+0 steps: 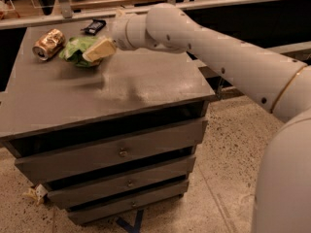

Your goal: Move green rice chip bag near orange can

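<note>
The green rice chip bag [75, 51] is at the back left of the grey cabinet top [136, 81], just right of the orange can [48, 43], which lies on its side. The bag and can are very close or touching. My gripper [99, 50] reaches in from the right and is open over the bag's right side, with a cream finger [100, 49] lying across it. The bag rests on the surface, with a shadow under it.
A small black wrapper bar [95, 26] lies at the back edge behind the gripper. The cabinet has three drawers [121, 152] below. My white arm [228, 57] crosses the right side. Behind the cabinet runs a rail; the floor is speckled.
</note>
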`<state>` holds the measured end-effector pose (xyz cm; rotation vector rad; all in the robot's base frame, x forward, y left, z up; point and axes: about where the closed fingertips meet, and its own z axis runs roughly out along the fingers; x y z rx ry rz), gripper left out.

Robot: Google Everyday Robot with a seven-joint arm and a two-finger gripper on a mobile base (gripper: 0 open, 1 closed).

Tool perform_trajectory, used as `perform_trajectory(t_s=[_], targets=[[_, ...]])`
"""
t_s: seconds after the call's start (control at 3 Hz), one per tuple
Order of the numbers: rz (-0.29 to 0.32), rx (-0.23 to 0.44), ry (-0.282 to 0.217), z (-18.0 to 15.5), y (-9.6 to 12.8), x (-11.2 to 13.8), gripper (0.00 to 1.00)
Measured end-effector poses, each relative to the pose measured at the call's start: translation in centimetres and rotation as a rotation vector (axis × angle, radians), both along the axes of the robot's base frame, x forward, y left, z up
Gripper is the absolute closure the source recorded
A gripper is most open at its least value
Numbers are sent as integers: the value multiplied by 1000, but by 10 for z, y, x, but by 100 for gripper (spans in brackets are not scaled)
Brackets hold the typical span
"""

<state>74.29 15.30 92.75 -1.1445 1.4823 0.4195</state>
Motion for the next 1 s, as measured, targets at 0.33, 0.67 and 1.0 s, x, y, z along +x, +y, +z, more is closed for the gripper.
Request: perform_trajectory(t_s=[0.33,0.67,1.0], targets=[[7,-17,27,4,-51,-12,0],[4,-79,67,2,-94,-29,0],[5,-79,67,2,-93,-29,0]])
